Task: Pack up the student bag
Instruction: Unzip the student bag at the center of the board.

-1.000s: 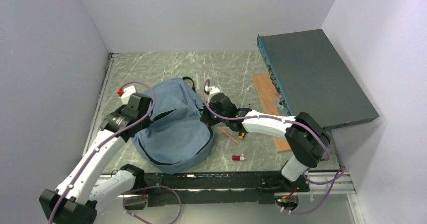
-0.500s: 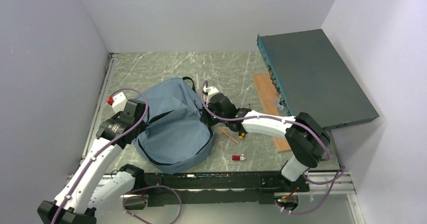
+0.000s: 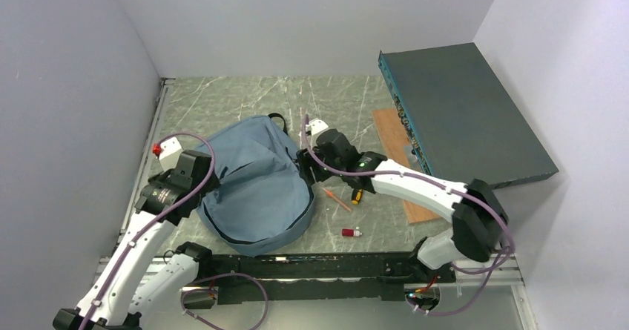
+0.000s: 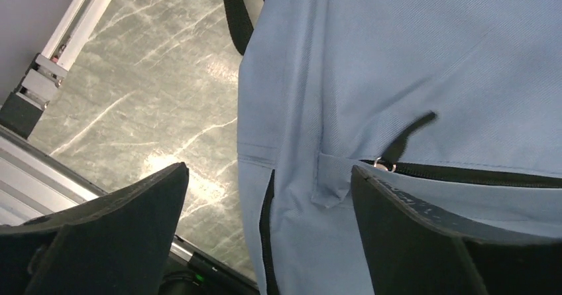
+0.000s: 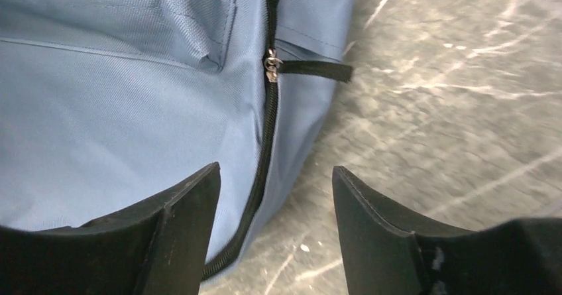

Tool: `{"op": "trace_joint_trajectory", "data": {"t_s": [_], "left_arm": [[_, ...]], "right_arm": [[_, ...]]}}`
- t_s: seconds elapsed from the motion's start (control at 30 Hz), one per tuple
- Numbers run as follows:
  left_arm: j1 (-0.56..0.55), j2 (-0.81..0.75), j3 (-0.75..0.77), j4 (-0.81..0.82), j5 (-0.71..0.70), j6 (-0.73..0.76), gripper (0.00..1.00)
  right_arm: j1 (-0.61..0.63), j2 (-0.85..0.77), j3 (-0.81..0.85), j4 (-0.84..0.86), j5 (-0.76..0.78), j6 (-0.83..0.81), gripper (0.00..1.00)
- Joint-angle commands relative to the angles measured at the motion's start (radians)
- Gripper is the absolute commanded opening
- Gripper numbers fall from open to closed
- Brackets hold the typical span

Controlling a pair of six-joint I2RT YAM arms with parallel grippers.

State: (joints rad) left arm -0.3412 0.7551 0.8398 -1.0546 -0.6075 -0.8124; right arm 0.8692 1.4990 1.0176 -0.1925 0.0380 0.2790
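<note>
The student bag (image 3: 256,185), soft dusty-blue with black zippers, lies flat on the marble table left of centre. My left gripper (image 3: 201,194) hangs open over its left edge. In the left wrist view, that gripper (image 4: 268,169) has wide-apart jaws with nothing between them, above the bag's fabric (image 4: 411,63) and a zipper pull (image 4: 381,164). My right gripper (image 3: 305,168) is open at the bag's right edge. In the right wrist view, that gripper (image 5: 275,168) straddles the bag's zipped seam (image 5: 262,169) and bare table, below a zipper pull (image 5: 270,66).
A dark teal flat box (image 3: 463,115) leans at the back right over a wooden board (image 3: 397,152). An orange pen (image 3: 337,199), a small yellow-and-black tool (image 3: 357,195) and a small red item (image 3: 350,232) lie right of the bag. Walls close in on both sides.
Both grippers have opened and let go of the bag's edges. The left arm has drawn back to the left, and the bag has settled flatter on the table.
</note>
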Motion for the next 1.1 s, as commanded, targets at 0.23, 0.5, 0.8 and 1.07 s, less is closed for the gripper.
{"op": "trace_joint_trajectory", "data": {"t_s": [0.23,0.5,0.8,1.07], "left_arm": [[0.004,0.033,0.173,0.33,0.075,0.423,1.0],[0.004,0.082,0.163,0.534,0.32,0.624,1.0],[0.004,0.13,0.085,0.559,0.49,0.675,1.0],[0.004,0.137,0.085,0.561,0.521,0.673,1.0]], "right_arm": [[-0.019,-0.22,-0.027,-0.347,0.37,0.132,0.79],[-0.019,-0.065,-0.037,-0.452,0.555,0.413,0.77],[-0.019,0.02,-0.045,-0.35,0.479,0.305,0.74],[-0.019,-0.024,-0.137,-0.161,0.161,0.085,0.65]]}}
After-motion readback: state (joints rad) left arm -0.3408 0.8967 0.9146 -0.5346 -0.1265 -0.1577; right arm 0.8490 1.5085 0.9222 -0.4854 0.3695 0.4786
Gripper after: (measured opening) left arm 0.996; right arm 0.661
